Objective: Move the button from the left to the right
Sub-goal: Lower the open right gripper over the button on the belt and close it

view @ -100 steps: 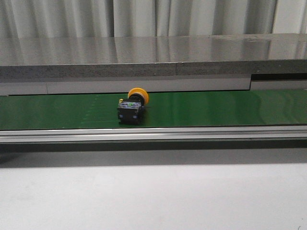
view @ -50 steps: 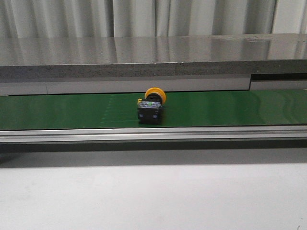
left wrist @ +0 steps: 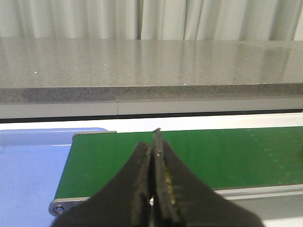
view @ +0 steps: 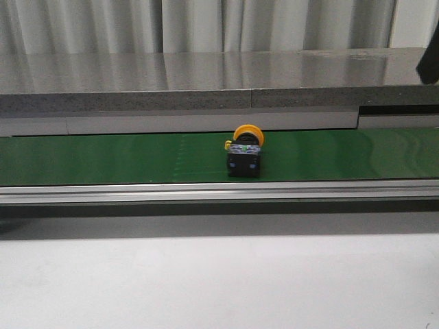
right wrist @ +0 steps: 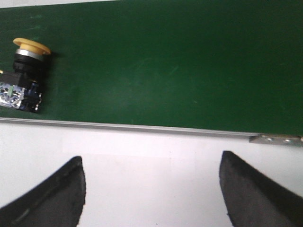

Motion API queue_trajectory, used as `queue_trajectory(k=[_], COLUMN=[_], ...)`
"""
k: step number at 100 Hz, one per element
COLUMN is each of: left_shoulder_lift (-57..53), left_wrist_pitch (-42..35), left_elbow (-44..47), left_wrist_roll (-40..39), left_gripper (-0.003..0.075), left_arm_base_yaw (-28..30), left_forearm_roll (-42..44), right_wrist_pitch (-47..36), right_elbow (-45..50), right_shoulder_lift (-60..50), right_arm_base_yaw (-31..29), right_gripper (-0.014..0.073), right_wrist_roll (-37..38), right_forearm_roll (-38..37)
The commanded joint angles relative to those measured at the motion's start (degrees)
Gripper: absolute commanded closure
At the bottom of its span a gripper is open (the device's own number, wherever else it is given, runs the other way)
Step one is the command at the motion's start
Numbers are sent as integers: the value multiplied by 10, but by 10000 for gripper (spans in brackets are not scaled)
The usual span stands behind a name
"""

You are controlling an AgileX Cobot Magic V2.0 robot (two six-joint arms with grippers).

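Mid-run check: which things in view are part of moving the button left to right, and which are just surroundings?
Part of the job:
- button, lying on its side on the belt
- green conveyor belt carrying it
- right gripper, open, over the belt's near edge
- left gripper, shut, empty

Just surroundings:
- grey stone ledge behind the belt
- blue surface beyond the belt's end
- curtain

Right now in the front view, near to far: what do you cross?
White tabletop → aluminium conveyor rail → green conveyor belt carrying the yellow-capped, black-bodied push-button → grey speckled stone shelf → pale pleated curtain.
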Motion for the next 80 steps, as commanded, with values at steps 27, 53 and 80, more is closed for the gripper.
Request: queue_trajectory(k=[27, 53, 80], left_shoulder_lift=[5, 5, 5], left_wrist_pitch=[-44, -44, -44], left_elbow=[-17, -17, -17], left_wrist_roll=[2, 2, 2], left_gripper=[741, 741, 741], left_arm_base_yaw=[-5, -5, -5], left_forearm_roll=[-7, -7, -7], right_wrist_pitch=[-99, -97, -98], right_elbow=[-52, -116, -160], right_shoulder_lift=[91, 170, 227], right_arm_base_yaw=[73, 98, 118], right_gripper=[12, 12, 12], right_wrist_roll=[-8, -10, -10], right_forearm_roll=[9, 5, 5])
